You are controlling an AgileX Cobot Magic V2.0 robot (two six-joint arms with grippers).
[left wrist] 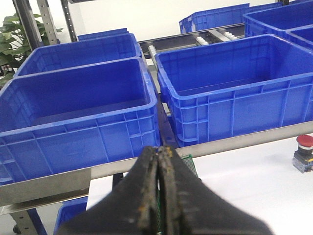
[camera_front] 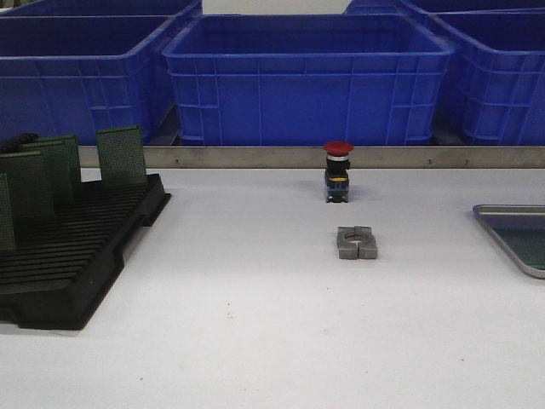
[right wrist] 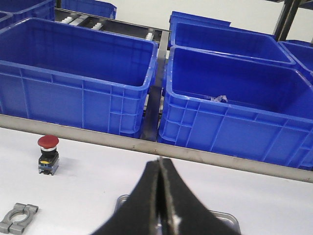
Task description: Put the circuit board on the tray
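Observation:
Several green circuit boards (camera_front: 121, 155) stand upright in a black slotted rack (camera_front: 85, 247) at the left of the table. The grey metal tray (camera_front: 511, 210) lies at the right edge, partly cut off. Neither gripper shows in the front view. My left gripper (left wrist: 160, 150) is shut; a green board corner (left wrist: 186, 157) shows just behind its fingers and a thin green sliver shows through the gap. My right gripper (right wrist: 160, 161) is shut and points level, high and short of the tray, whose rim (right wrist: 228, 215) shows on both sides of the fingers.
A red push button (camera_front: 338, 170) stands mid-table near the steel rail, and a grey metal clamp (camera_front: 356, 242) lies just in front of it. Big blue crates (camera_front: 306, 77) line the far side behind the rail. The button (right wrist: 48, 154) and clamp (right wrist: 18, 218) also show in the right wrist view.

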